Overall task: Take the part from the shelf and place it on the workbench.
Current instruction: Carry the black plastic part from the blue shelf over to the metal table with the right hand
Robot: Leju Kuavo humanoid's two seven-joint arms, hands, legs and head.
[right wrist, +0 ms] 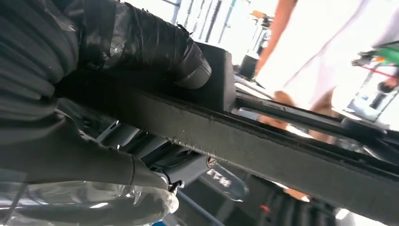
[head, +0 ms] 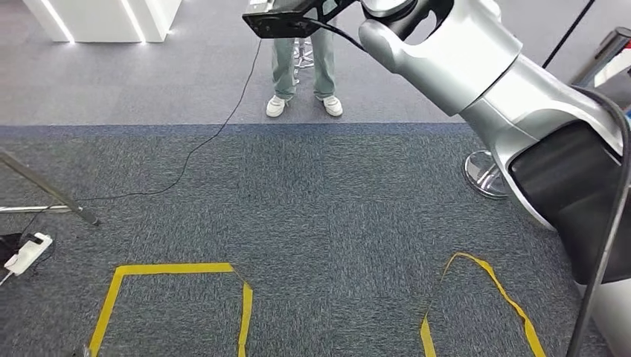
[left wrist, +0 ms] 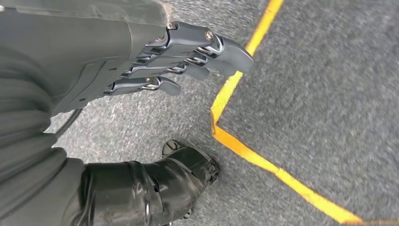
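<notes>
The part (head: pixel 281 24) is a flat black piece with a long dark bar (right wrist: pixel 282 150), held high at the top of the head view. My right hand (right wrist: pixel 108 113) grips it, the taped thumb (right wrist: pixel 146 47) lying over the bar and the fingers (right wrist: pixel 89 165) under it. My silver right arm (head: pixel 461 59) reaches up and forward from the right. Hanging beside my body over grey carpet, my left hand (left wrist: pixel 183 56) has its fingers stretched out and holds nothing. Neither shelf nor workbench top is in the frames.
A person in green trousers and white shoes (head: pixel 303 71) stands straight ahead, just behind the held part. A black cable (head: pixel 195 149) crosses the carpet. Yellow tape outlines (head: pixel 178 269) mark the floor. A power strip (head: pixel 28 253) and metal leg (head: pixel 46 190) lie left; a chair base (head: pixel 484 177) stands right.
</notes>
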